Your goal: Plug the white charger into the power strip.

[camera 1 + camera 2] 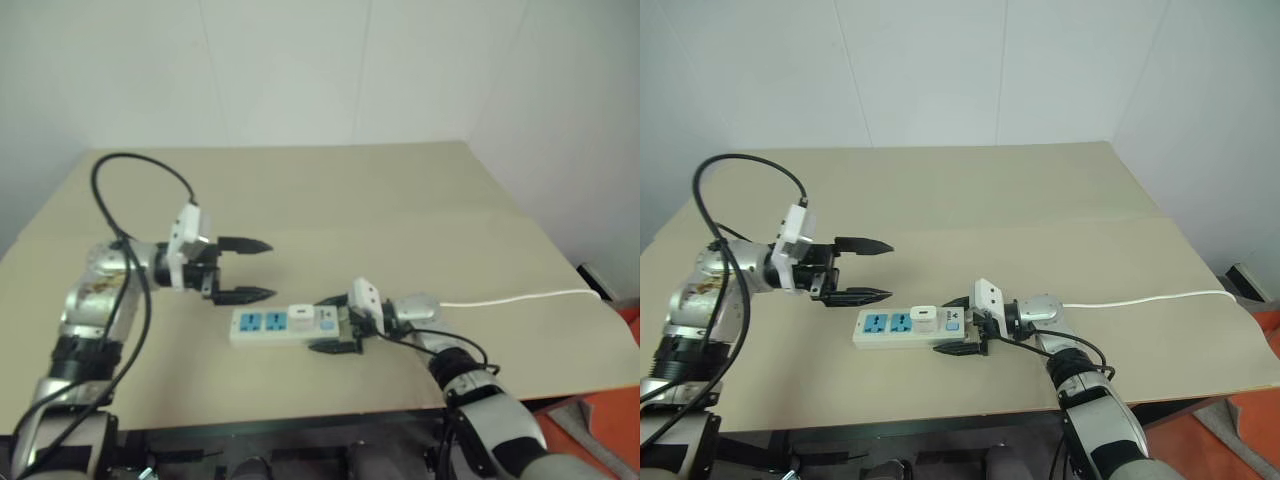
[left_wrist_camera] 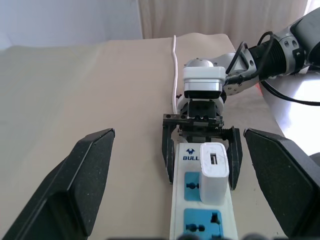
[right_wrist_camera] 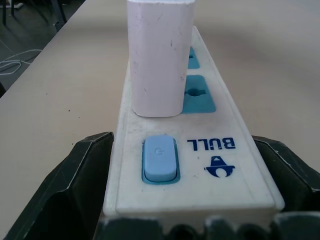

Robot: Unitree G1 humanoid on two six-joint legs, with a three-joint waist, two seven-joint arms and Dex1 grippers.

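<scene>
The charger (image 2: 214,171) stands upright in the strip (image 1: 285,326), seated in the socket next to the switch end, with the two other blue sockets bare beyond it; the strip lies flat on the table (image 1: 400,200) near its front edge, its thin cord (image 1: 520,297) trailing off toward the right edge; the right hand (image 1: 338,327) sits at the switch end with its fingers spread wide on either side of the strip, flanking it rather than clamping it, and whether they touch its sides I cannot tell; the left hand (image 1: 248,270) hangs above the table just beyond the strip's other end, apart from it, fingers wide and holding nothing, pointing along the strip toward the charger; judged from this, the plugging itself looks done and the step in hand is letting go and backing off; the charger appears fully down with no gap visible at its base in the right wrist view, though the prongs are hidden, so seating cannot be confirmed outright; the next move calls for drawing the right hand straight back along the strip's axis without dragging the strip or nudging the switch (image 3: 160,158), and lifting the left hand clear without brushing the charger.
</scene>
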